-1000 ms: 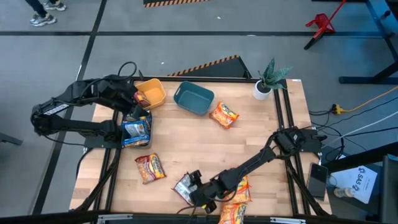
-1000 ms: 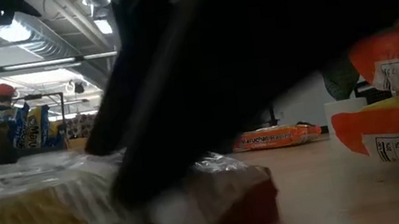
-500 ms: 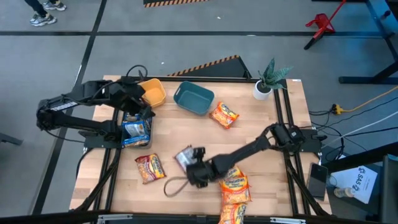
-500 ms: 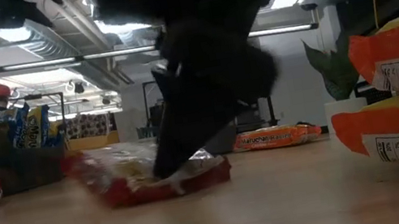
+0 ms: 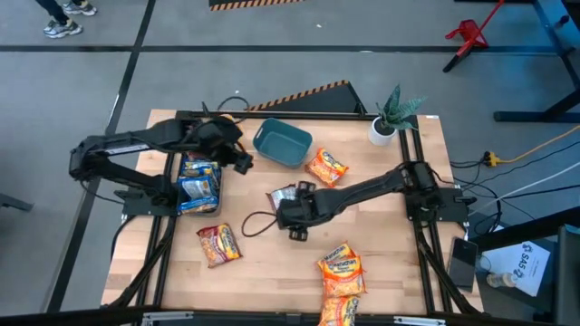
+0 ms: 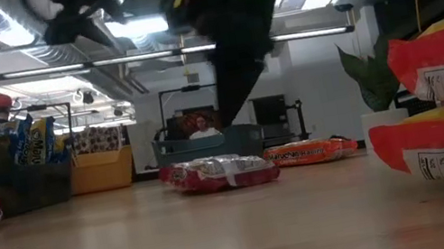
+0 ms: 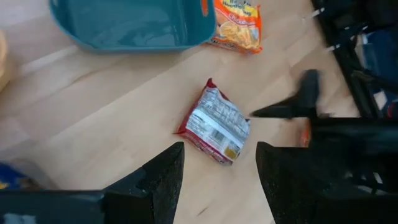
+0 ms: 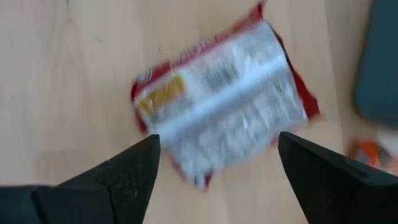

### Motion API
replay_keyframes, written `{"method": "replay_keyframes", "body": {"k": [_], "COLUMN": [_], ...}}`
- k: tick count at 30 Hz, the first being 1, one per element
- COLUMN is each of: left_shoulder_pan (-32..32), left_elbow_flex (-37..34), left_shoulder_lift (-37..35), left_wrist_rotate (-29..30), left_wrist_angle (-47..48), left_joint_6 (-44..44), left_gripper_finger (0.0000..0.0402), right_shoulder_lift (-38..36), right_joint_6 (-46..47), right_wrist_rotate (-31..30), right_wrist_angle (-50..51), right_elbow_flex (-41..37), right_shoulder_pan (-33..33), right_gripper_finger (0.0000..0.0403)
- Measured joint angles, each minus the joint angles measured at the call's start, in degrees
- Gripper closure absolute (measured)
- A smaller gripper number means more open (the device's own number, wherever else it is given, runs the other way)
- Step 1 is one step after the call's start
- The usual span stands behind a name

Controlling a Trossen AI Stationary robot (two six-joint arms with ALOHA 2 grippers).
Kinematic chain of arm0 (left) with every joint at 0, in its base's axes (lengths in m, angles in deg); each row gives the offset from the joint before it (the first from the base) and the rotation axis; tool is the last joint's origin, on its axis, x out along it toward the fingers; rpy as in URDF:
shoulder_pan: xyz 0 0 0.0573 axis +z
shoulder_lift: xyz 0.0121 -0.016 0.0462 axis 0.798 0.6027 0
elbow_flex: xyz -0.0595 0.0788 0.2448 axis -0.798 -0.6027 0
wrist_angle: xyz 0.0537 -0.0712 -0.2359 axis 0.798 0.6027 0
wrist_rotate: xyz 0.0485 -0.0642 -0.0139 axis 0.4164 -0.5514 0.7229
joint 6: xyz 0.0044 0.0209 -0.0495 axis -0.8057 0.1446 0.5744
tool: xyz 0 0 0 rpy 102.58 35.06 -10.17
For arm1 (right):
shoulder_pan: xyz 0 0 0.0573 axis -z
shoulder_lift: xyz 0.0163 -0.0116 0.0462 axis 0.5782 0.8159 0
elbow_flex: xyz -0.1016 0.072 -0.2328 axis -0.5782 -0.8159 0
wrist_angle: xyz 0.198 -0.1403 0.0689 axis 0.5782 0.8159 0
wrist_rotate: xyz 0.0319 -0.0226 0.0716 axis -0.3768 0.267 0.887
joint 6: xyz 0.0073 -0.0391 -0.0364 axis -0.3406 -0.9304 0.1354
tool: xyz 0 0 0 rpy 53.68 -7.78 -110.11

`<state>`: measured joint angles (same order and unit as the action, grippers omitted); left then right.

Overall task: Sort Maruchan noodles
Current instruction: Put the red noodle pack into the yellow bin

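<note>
Right gripper [image 5: 288,210]: jaws wide, holding nothing, hovering over the middle of the bench [image 5: 381,254]. The red packet [image 8: 224,99] lies flat just beyond the fingertips, silver back up, its long axis running diagonally across the line between the two jaws; in the high view it sits just in front of the teal bin [image 5: 282,143].

Left gripper [image 5: 237,156]: jaws partly open and empty, set beside the teal bin and facing the same packet, which lies a little farther from it. The right arm is judged the nearer.

Surroundings: an orange packet [image 5: 326,167] lies just beside the bin, a bin of blue packets [image 5: 199,184] sits at the left edge, another red packet [image 5: 217,244] towards the near left, and orange packets [image 5: 342,272] at the near edge. Nothing stands between the right jaws and the packet.
</note>
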<state>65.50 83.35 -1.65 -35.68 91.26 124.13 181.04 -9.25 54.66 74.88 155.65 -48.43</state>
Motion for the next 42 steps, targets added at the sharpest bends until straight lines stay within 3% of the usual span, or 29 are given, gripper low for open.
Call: {"method": "replay_keyframes", "body": {"k": [5,7,11,14,19,27,42], "left_shoulder_pan": [0.4,1.1,2.4,3.3,3.2,3.2,3.6], "left_elbow_flex": [0.0,-0.6,-2.1,-3.5,-6.5,-11.1,-20.2], "left_shoulder_lift": [6.3,8.9,14.0,17.4,21.9,24.8,28.5], "left_wrist_rotate": [-4.3,-8.9,-12.0,-11.6,-17.7,-15.0,-18.3], "left_wrist_angle": [-1.2,-3.5,-7.3,-8.4,-13.2,-24.6,-42.3], "left_joint_6": [-1.9,-4.1,-8.2,-9.3,-10.7,-9.1,-7.0], "left_gripper_finger": [0.0208,0.0208,0.0208,0.0208,0.0208,0.0208,0.0154], "right_shoulder_lift": [-7.5,-9.1,-9.8,-9.4,-9.6,-11.2,-11.2], "right_joint_6": [17.2,25.1,34.5,35.9,36.6,39.9,37.6], "right_wrist_rotate": [2.5,3.0,2.3,2.6,7.8,10.7,8.9], "right_wrist_angle": [9.7,12.4,12.8,7.0,-6.0,-27.0,-30.5], "right_elbow_flex": [0.0,0.0,0.1,-2.6,-13.4,-27.6,-29.7], "right_shoulder_pan": [0.0,-0.5,-2.6,-3.6,-3.3,-3.3,-3.0], "right_gripper_finger": [0.0088,0.0088,0.0088,0.0088,0.0088,0.0088,0.0088]}}
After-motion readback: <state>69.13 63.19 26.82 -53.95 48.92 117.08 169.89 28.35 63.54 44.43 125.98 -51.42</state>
